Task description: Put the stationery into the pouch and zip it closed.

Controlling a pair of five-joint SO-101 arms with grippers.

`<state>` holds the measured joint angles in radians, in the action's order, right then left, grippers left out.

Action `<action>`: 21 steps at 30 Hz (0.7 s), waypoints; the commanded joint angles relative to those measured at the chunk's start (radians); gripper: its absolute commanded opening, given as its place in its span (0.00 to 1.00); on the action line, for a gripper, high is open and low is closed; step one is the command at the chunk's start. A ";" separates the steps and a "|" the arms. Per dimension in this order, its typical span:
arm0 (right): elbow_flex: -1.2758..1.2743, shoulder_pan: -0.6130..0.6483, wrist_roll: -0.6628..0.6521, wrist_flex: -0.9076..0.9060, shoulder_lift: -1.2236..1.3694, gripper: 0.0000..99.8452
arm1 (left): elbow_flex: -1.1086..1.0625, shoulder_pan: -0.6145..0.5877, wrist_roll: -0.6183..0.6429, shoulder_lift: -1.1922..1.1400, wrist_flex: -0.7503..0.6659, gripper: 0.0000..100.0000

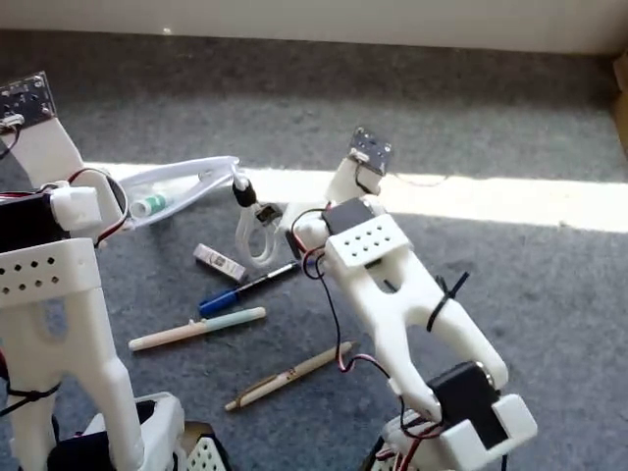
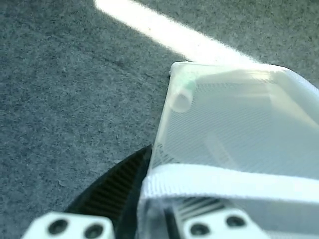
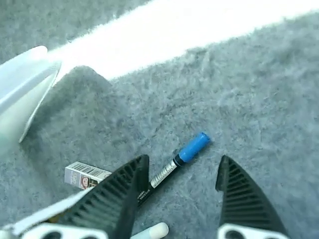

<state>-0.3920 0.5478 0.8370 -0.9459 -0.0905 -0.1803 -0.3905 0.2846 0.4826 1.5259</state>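
Stationery is scattered across the table [image 1: 510, 294], and the blue pen [image 1: 245, 289] is judged to be the item in hand. The right hand [image 3: 183, 164] is held over it with its jaws well apart, one on each side of the shaft, presumably so that the pen can be taken across its narrow width; nothing is yet gripped. The pen's long axis is laid diagonally in the high view, with the blue cap pointed to the lower left and the other end, also blue, to the upper right. A small box [image 1: 218, 262] is seen just beside the pen, up and to the left. A pale pen [image 1: 196, 329] and a tan pen [image 1: 289, 376] are seen lower in the frame.

The pouch [image 1: 182, 188] is held at the upper left, apparently raised, and is clamped at one end by the left hand [image 2: 162, 179]. Its long axis is tilted upward to the right and its free end is turned toward the right hand, probably so that the mouth is offered for loading. Whether the zip is open cannot be told. A green-capped item [image 1: 152, 204] is seen inside.
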 commanded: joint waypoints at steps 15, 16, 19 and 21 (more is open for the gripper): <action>0.249 -0.007 0.077 -0.001 0.346 0.21 | 0.048 -0.018 0.006 0.001 -0.015 0.01; 0.254 -0.005 0.077 -0.001 0.360 0.21 | 0.048 -0.018 0.006 0.001 -0.015 0.01; 0.265 -0.004 0.078 -0.001 0.392 0.18 | 0.048 -0.018 0.006 0.001 -0.015 0.01; 0.275 -0.007 0.078 -0.001 0.410 0.13 | 0.048 -0.018 0.006 0.001 -0.015 0.01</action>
<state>-0.1726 0.5462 0.9030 -0.9459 0.3207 -0.1803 -0.3905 0.2846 0.4810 1.5259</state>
